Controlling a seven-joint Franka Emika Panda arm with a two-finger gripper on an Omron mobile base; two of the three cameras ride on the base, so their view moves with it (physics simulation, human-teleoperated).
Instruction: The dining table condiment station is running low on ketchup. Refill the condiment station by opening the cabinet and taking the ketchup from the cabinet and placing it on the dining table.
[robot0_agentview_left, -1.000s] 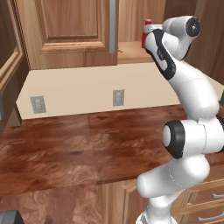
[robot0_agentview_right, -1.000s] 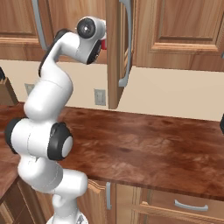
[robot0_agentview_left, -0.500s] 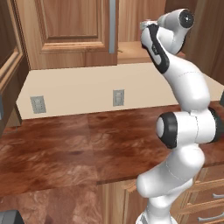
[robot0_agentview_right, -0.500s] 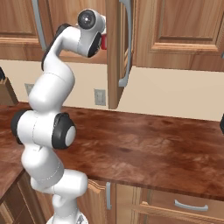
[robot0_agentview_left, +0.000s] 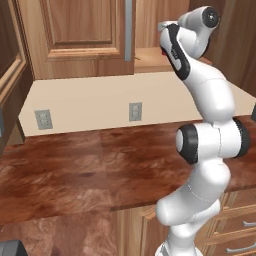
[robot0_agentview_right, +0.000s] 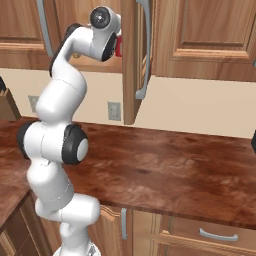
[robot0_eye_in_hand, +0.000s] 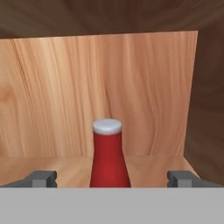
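- The ketchup stands upright on the cabinet shelf, red body with a white cap, in front of the pale back wall.
- The tool is wide open; its two dark tips sit low at either side of the bottle, each well clear of it and not touching.
- In the hand view the bottle is centred between the tips, with bare shelf on both sides and a dark side wall at the right.
- In the right base view a sliver of the red bottle shows just beside the arm's head, next to the edge of the open door, which juts out toward the camera with its grey bar handle.
- In the left base view the arm reaches up into the open compartment beside a closed door; a grey handle hangs just left of the opening.
- Below the cabinets lies the glossy reddish-brown counter, backed by a beige wall with two outlets.
- Drawers with grey handles sit under its edge.
- A dark object stands at the far left of the counter in the right base view; what it is I cannot tell.
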